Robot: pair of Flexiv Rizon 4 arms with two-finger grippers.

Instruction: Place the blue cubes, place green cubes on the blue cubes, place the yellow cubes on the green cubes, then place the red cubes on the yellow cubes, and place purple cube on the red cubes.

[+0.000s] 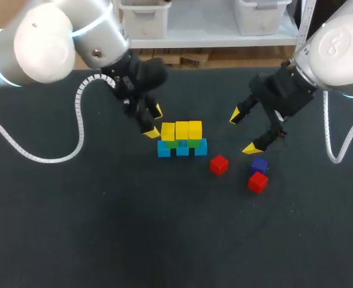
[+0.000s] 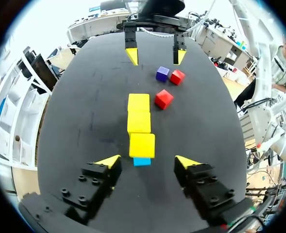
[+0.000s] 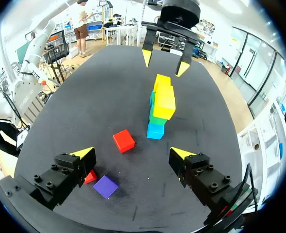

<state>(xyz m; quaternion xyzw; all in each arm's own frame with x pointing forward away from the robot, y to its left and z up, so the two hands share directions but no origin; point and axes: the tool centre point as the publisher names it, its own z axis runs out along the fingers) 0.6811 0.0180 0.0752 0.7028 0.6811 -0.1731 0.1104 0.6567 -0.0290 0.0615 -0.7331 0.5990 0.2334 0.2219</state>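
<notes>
Now we are holding both sets of jaws released and empty over the dark bench. Our left jaws are hanging just beside the left end of the stack, where three yellow cubes are sitting in a row on green cubes, which are resting on blue cubes. Our right jaws are hovering to the stack's right, near the purple cube. One red cube is lying on the bench between the stack and the purple cube; the other red cube is lying just beside the purple one, nearer us.
</notes>
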